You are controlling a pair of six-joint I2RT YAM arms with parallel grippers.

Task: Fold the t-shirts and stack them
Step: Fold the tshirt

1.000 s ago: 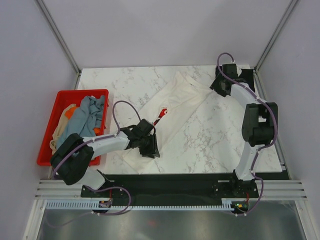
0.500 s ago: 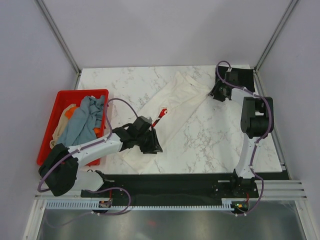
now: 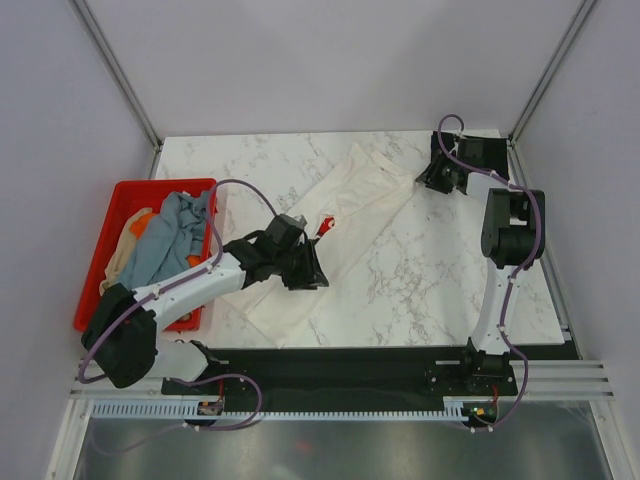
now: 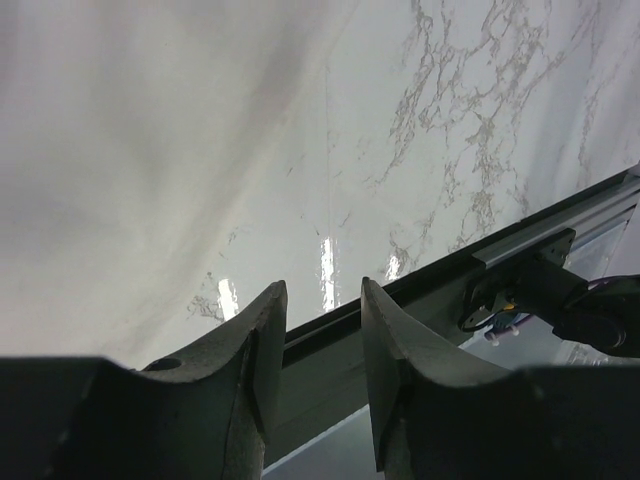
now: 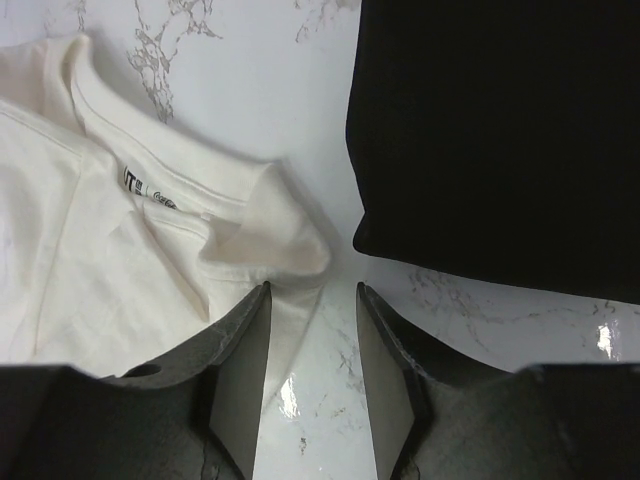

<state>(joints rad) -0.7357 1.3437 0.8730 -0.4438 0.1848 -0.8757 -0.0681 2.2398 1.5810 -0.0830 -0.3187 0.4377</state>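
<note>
Left gripper (image 3: pixel 308 273) over near end of cream-white t-shirt (image 3: pixel 368 203): jaws half parted, empty. Right gripper (image 5: pixel 312 292) at its collar: likewise, beside black t-shirt (image 5: pixel 500 130).

A white marble-patterned surface (image 3: pixel 420 280) with grey veining fills the middle of the top view. A red plastic crate (image 3: pixel 150 184) stands at its left edge, its long side running along that edge. Pale lilac-grey wall panels (image 3: pixel 330 60) close in the far side and both flanks, and slanting metal posts – one on the left (image 3: pixel 115 70), one on the right (image 3: pixel 550 70) – mark the corners. Along the near edge lies a black base plate (image 3: pixel 340 360), then aluminium rails (image 3: pixel 560 380), then a white slotted cable duct (image 3: pixel 330 408). The left wrist view shows the same veined surface (image 4: pixel 480 100) with bright glints on it, bordered by an aluminium rail (image 4: pixel 520 245); the right wrist view shows glossy marble (image 5: pixel 330 400) too.
</note>
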